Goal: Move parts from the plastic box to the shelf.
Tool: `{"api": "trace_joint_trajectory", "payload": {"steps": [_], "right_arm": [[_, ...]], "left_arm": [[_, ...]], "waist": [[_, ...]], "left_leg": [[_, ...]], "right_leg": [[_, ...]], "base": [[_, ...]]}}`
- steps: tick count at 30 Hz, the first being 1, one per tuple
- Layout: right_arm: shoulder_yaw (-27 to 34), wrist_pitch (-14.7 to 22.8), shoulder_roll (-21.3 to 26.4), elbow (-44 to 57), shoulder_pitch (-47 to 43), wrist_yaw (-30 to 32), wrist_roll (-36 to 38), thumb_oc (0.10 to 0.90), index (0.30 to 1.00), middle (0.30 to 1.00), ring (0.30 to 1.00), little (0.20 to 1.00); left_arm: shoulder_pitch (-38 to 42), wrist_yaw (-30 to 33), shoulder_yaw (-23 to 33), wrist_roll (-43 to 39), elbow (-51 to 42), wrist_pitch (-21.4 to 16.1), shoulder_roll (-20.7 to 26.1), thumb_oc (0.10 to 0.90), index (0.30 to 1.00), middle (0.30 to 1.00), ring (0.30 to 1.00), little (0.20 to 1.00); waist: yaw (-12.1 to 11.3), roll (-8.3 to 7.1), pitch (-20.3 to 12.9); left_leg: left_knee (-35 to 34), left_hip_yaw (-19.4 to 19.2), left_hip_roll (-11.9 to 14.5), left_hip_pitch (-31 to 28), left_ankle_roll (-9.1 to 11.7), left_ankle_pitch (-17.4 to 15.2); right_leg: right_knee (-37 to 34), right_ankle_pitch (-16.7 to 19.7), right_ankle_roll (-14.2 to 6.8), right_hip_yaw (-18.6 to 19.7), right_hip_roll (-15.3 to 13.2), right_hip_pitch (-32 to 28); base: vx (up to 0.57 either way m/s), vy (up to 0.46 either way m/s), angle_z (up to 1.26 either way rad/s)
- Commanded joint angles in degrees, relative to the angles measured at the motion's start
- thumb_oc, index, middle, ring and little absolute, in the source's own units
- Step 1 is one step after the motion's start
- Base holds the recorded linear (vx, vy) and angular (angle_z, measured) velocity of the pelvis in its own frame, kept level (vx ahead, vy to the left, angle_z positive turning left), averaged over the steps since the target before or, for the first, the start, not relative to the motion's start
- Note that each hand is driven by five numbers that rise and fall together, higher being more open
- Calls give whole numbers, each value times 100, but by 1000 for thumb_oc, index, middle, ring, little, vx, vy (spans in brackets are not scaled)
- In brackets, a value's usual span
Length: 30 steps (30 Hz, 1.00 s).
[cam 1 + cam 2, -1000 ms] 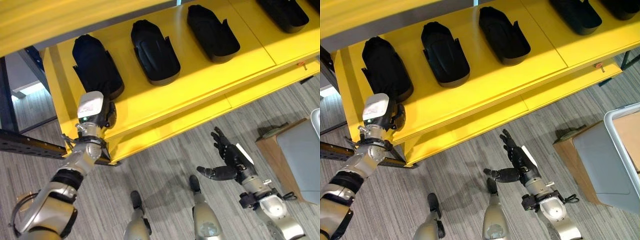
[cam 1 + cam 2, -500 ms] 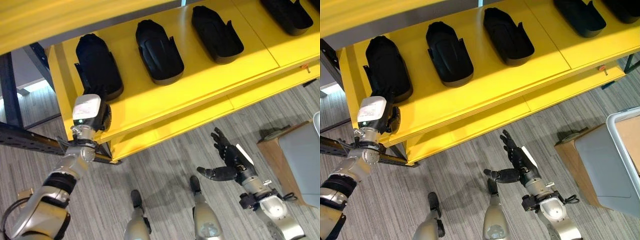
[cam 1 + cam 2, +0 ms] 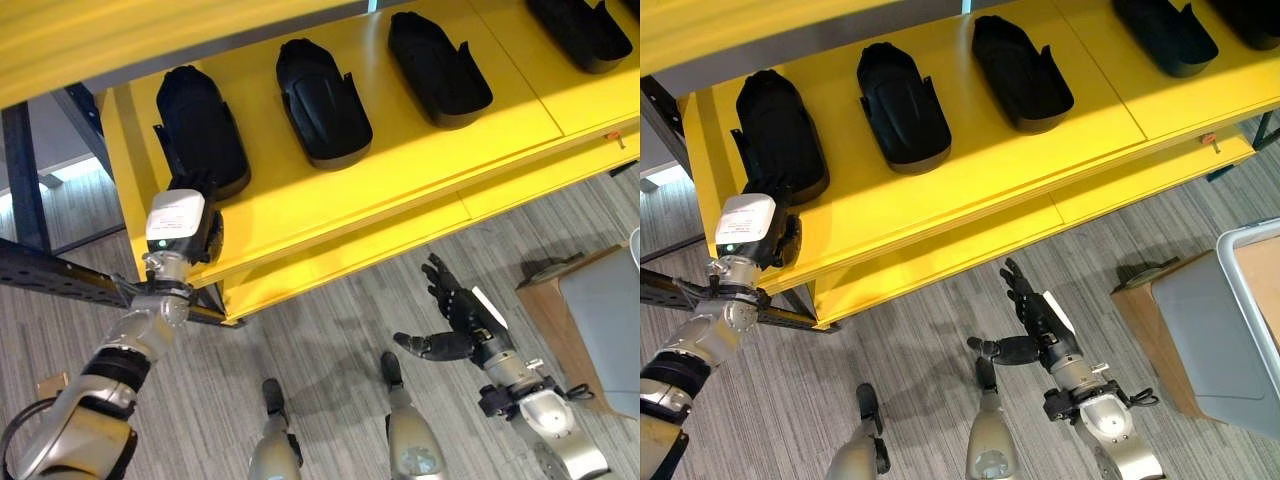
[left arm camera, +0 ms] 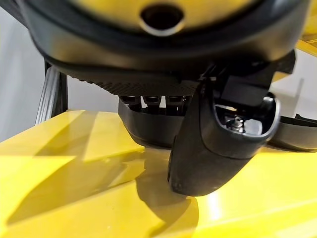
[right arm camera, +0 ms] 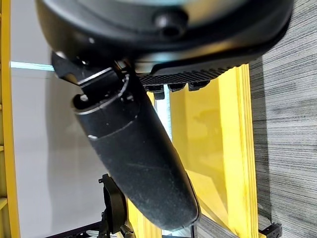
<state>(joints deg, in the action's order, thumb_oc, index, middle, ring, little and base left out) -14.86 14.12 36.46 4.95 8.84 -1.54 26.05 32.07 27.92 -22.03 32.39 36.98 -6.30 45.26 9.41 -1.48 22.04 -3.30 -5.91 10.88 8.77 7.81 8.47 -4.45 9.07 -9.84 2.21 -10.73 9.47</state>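
Observation:
Several black shoe-shaped parts lie in a row on the yellow shelf [image 3: 330, 210]. The leftmost part [image 3: 200, 130] sits near the shelf's left end, with two more [image 3: 322, 100] [image 3: 438, 68] beside it. My left hand [image 3: 208, 228] is at the shelf's front edge, just below the near end of the leftmost part, holding nothing. In the left wrist view its thumb [image 4: 213, 144] hangs over the yellow board and its straight fingers [image 4: 153, 100] reach the part [image 4: 148, 130]. My right hand [image 3: 455, 318] hovers over the floor, open and empty, fingers spread. The grey plastic box [image 3: 1200, 340] stands at the far right.
A lower yellow shelf board [image 3: 400, 245] juts out beneath the upper one. A dark steel beam [image 3: 50, 275] runs along the left by the shelf's corner. The box rests on a brown stand [image 3: 540, 295]. Grey striped carpet [image 3: 330, 330] lies between shelf and box.
The whole picture has shifted a little, so the camera moved. My left hand stays at the near end of the leftmost part. The right hand has not moved.

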Motion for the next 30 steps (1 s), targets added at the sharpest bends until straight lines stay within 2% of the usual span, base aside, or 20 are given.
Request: {"api": "trace_joint_trajectory", "payload": {"steps": [1,9,30], "right_arm": [[439,561,140,730,-47,-73,110,900,1000,1000,1000,1000],[536,547,109,711,-12,-64,88,900,1000,1000,1000,1000],[560,519,118,708,-20,-88,72,900,1000,1000,1000,1000]], "left_arm": [[-44,131,473,231,-207,-64,604,900,1000,1000,1000,1000],[-524,76,688,494,-718,-121,663,900,1000,1000,1000,1000],[-809,34,767,759,-719,-115,724,900,1000,1000,1000,1000]], "waist": [[6,-158,-390],[-26,-150,-386],[-54,-129,-388]], "left_leg": [[757,149,136,299,-73,-408],[756,153,130,286,-80,-421],[768,173,114,280,-96,-423]], "right_leg": [[655,-393,138,-45,-29,269],[643,-404,148,-45,-21,256],[638,-396,158,-46,-22,237]], "base": [[0,0,0],[0,0,0],[0,0,0]]}}
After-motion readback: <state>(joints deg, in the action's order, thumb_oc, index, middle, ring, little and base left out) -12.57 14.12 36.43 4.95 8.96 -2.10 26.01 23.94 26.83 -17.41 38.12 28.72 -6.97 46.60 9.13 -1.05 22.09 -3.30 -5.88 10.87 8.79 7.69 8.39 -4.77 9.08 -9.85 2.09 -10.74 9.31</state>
